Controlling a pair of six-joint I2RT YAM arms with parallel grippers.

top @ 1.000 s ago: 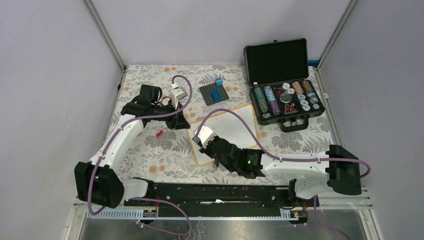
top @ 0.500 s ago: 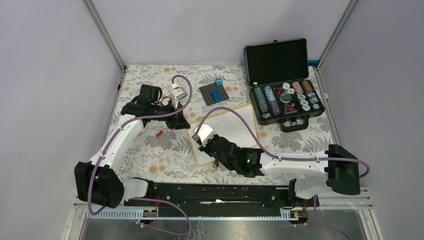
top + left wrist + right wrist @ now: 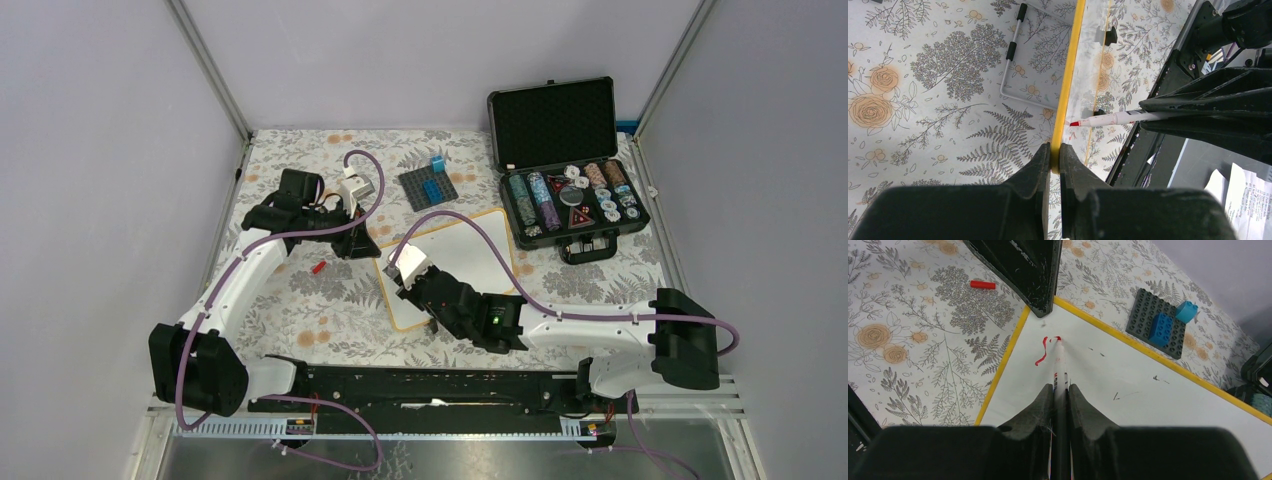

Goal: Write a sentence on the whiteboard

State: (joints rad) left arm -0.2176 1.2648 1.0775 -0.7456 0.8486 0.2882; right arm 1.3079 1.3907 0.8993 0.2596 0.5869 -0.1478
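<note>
Whiteboard is held tilted above the table between the arms, its yellow frame pinched tight at one corner by the left gripper. Right gripper is clamped on the marker, tip touching the board beside a first red stroke. Blank surface runs along the board's long axis, away from that corner; writing likely proceeds that way.

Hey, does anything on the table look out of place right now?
A small red cylinder, probably the marker's cap, lies loose on the tablecloth left of the whiteboard, apart from it. A few stray dark specks mark the board's surface. Nothing else stands out.
</note>
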